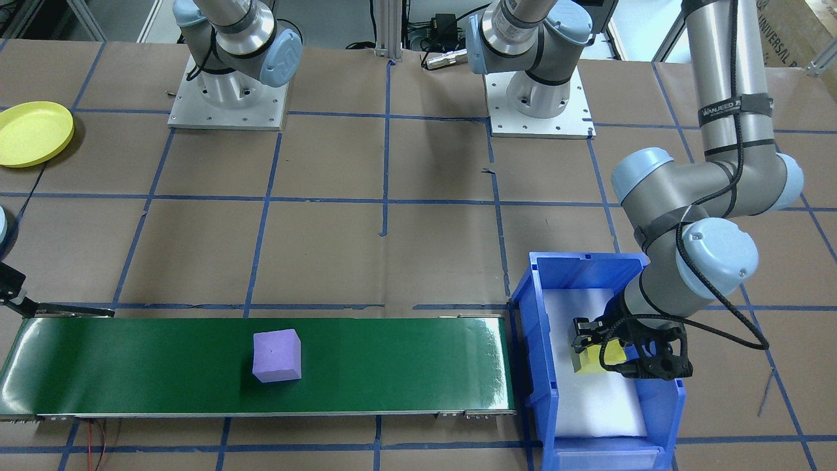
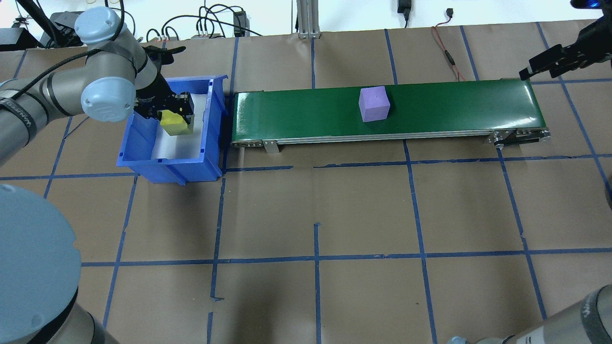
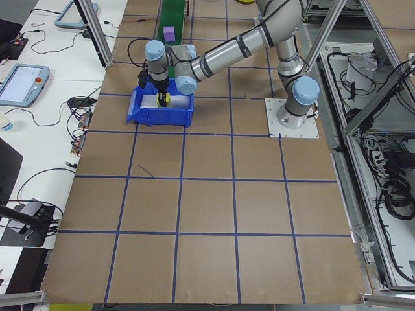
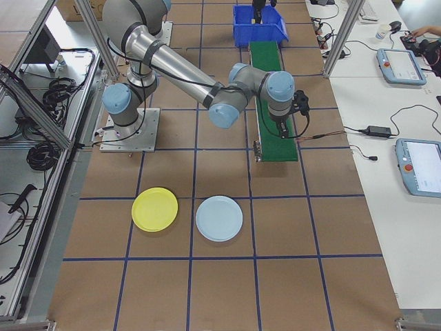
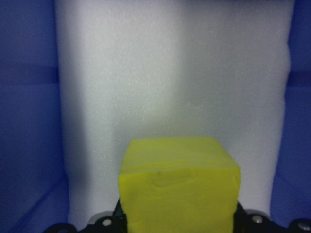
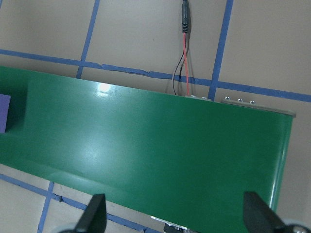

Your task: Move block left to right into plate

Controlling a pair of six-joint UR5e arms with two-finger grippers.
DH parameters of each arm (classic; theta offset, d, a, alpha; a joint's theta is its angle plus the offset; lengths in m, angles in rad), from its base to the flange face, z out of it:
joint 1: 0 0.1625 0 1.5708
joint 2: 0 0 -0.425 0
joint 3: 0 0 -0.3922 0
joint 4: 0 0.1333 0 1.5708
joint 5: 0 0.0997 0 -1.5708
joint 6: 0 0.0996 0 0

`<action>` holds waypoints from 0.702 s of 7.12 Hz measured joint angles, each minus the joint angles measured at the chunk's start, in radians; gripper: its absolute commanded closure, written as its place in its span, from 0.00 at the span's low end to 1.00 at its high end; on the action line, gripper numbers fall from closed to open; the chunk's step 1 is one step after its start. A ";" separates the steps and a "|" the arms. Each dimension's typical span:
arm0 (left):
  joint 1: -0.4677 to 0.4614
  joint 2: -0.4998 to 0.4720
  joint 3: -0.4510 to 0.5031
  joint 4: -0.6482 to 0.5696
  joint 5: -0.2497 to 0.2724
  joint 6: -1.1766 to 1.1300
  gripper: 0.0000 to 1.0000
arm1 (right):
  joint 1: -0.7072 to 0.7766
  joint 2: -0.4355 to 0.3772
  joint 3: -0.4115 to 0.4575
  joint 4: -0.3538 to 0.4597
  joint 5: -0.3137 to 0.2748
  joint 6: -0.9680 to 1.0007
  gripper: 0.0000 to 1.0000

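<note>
My left gripper (image 1: 596, 356) is down inside the blue bin (image 1: 584, 263), shut on a yellow block (image 2: 174, 123). In the left wrist view this yellow block (image 5: 180, 187) sits between the jaws over white foam. A purple block (image 1: 277, 355) rests on the green conveyor belt (image 1: 405, 363), about mid-length. Open and holding nothing, my right gripper (image 6: 176, 213) hovers over the belt's far end, away from the purple block (image 6: 4, 112). The yellow plate (image 1: 33, 133) lies flat on the table on my right side, well behind the belt.
A light blue plate (image 4: 219, 218) lies beside the yellow plate (image 4: 154, 209). Red and black wires (image 6: 183, 58) run off the belt's front side. Both arm bases (image 1: 225, 98) stand at the table's back. Brown paper with blue tape lines covers the table.
</note>
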 measured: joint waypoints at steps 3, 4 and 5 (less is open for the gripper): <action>-0.077 0.171 0.057 -0.041 -0.050 -0.027 0.80 | 0.001 0.006 0.026 -0.008 0.063 0.011 0.00; -0.129 0.193 0.073 -0.058 -0.062 -0.087 0.80 | 0.001 0.005 0.027 -0.008 0.075 0.031 0.00; -0.184 0.180 0.079 -0.063 -0.068 -0.167 0.80 | 0.001 0.006 0.029 -0.006 0.090 0.064 0.00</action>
